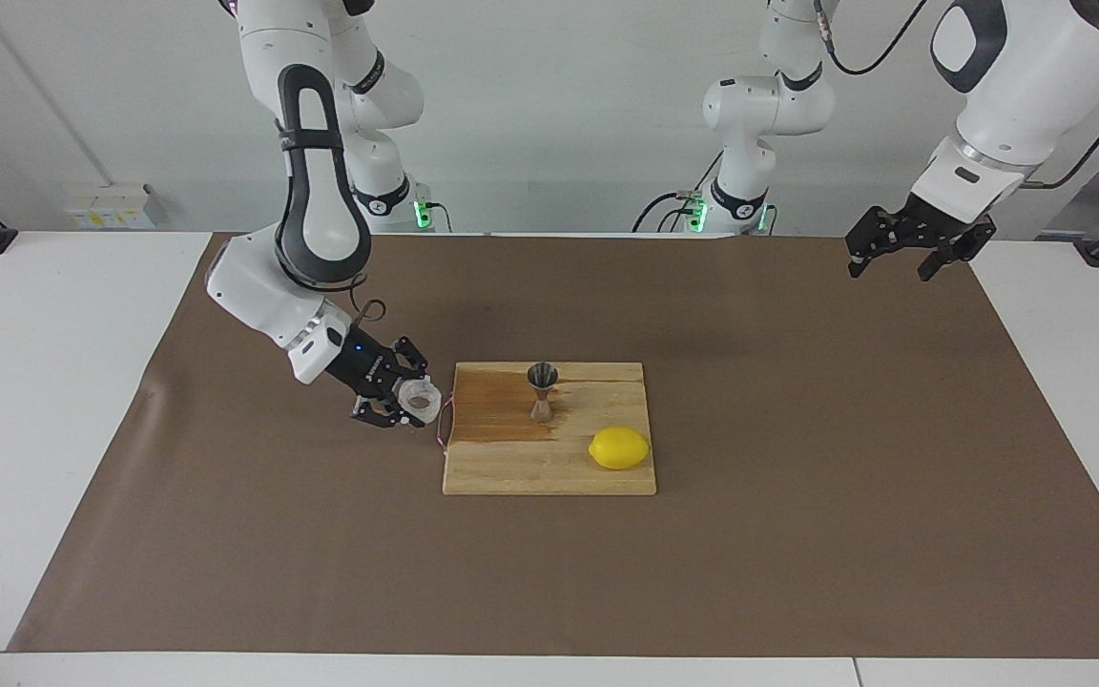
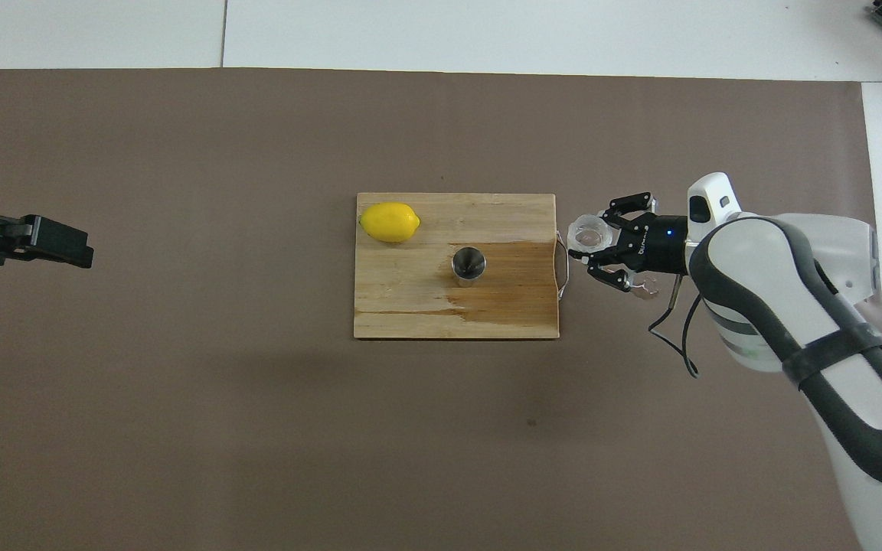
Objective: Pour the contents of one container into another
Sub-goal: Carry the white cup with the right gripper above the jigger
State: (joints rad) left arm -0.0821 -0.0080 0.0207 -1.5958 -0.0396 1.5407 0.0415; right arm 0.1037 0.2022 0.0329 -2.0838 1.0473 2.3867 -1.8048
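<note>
Two steps remain: carry and tip. Landmark is the board [image 1: 549,458]. The jigger [image 1: 542,389] stands upright on its robot-side half; the lemon [image 1: 619,447] lies farther out. Just off its right-arm end, the right gripper [image 1: 406,401] is clamped on the cup [image 1: 419,401], contents unpoured. The left gripper [image 1: 904,256] waits, fingers apart, well off toward the left arm's end.

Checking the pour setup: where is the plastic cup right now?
The cup is held in the right end effector, just off the cutting board's edge at the right arm's end, short of the jigger on the board.
</note>
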